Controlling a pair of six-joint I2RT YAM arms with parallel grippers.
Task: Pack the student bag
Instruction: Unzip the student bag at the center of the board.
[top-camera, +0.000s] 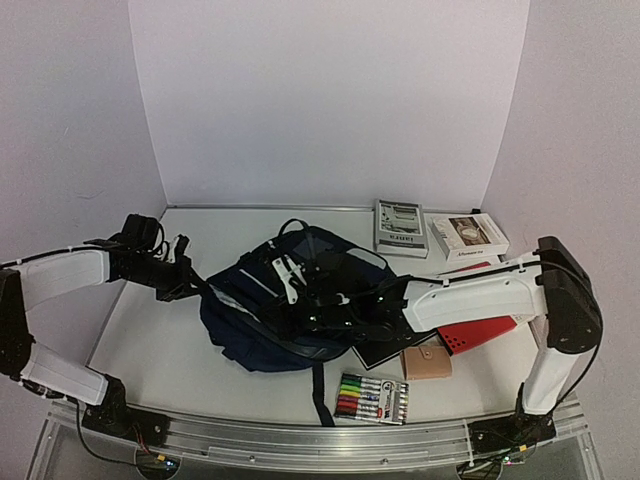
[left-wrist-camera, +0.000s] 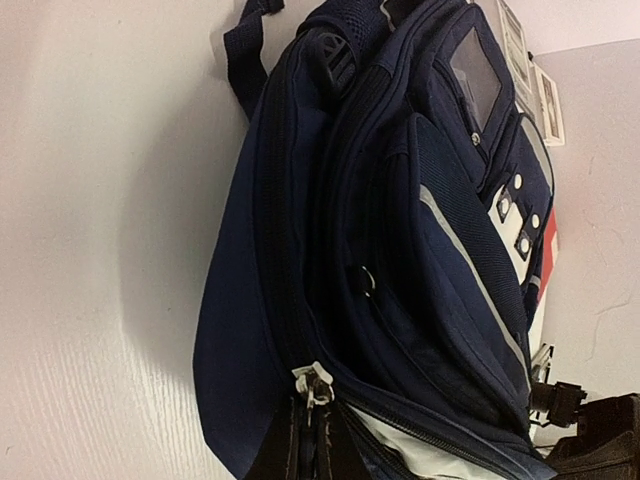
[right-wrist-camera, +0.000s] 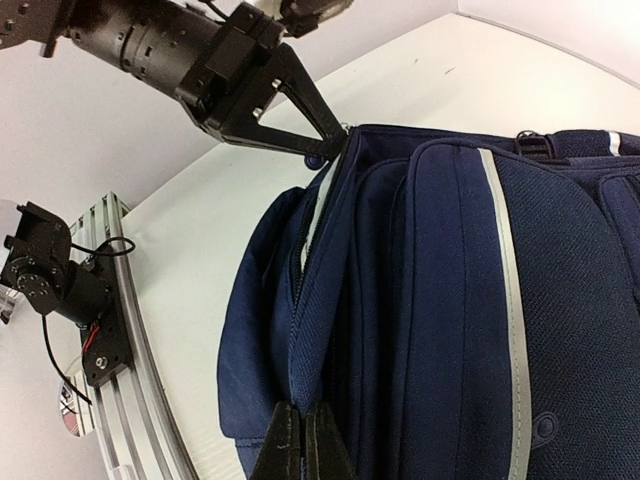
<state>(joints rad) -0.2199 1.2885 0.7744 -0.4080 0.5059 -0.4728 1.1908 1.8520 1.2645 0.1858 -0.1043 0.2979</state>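
The student bag (top-camera: 270, 320) is a navy backpack lying on the white table, and it fills the left wrist view (left-wrist-camera: 400, 250) and the right wrist view (right-wrist-camera: 480, 300). My left gripper (top-camera: 193, 287) is at the bag's left edge, shut (left-wrist-camera: 312, 404) on the silver zipper pull (left-wrist-camera: 313, 383) of the main compartment. Pale lining (left-wrist-camera: 420, 458) shows in the open zipper gap. My right gripper (top-camera: 318, 316) reaches over the bag and is shut (right-wrist-camera: 302, 410) on the fabric edge beside the zipper opening. The left gripper also shows in the right wrist view (right-wrist-camera: 328, 150).
A grey box and a white box (top-camera: 400, 228) (top-camera: 467, 235) lie at the back right. A red folder (top-camera: 480, 332), a black notebook (top-camera: 385, 352), a tan wallet (top-camera: 425, 363) and a pack of markers (top-camera: 372, 398) lie right of the bag. A metal rail (top-camera: 300, 440) runs along the near edge.
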